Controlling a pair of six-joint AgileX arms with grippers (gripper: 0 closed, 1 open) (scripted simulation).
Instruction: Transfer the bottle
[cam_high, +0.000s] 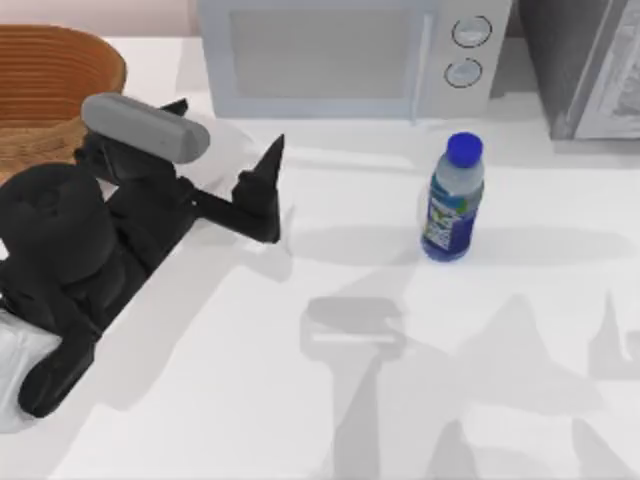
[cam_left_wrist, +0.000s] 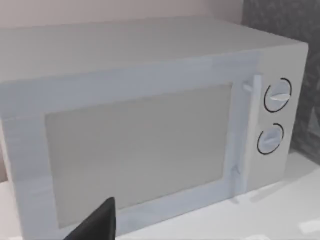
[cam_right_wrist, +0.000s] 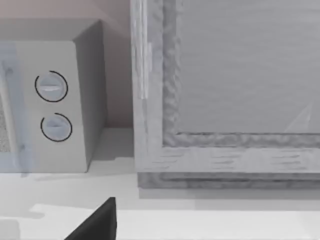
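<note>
- The bottle (cam_high: 453, 198) was seen standing upright on the white table (cam_high: 330, 420), right of centre in the top view, just in front of the microwave (cam_high: 345, 55) and clear of other objects.
- The left gripper (cam_high: 262, 195) was held out over the table at the left of the frame, well apart from the bottle, with nothing between its fingers; whether they were spread or closed could not be told.
- A wicker basket (cam_high: 50, 85) was seen at the upper left corner.
- In the right wrist view a dark finger tip (cam_right_wrist: 100, 222) was seen before the microwave and a grey cabinet (cam_right_wrist: 225, 90); the state of that gripper could not be told.
- The bottle was judged light, smooth, and somewhat squeezable; it could tip easily.
- A hold around the labelled middle, below the blue cap, was judged safest.
</note>
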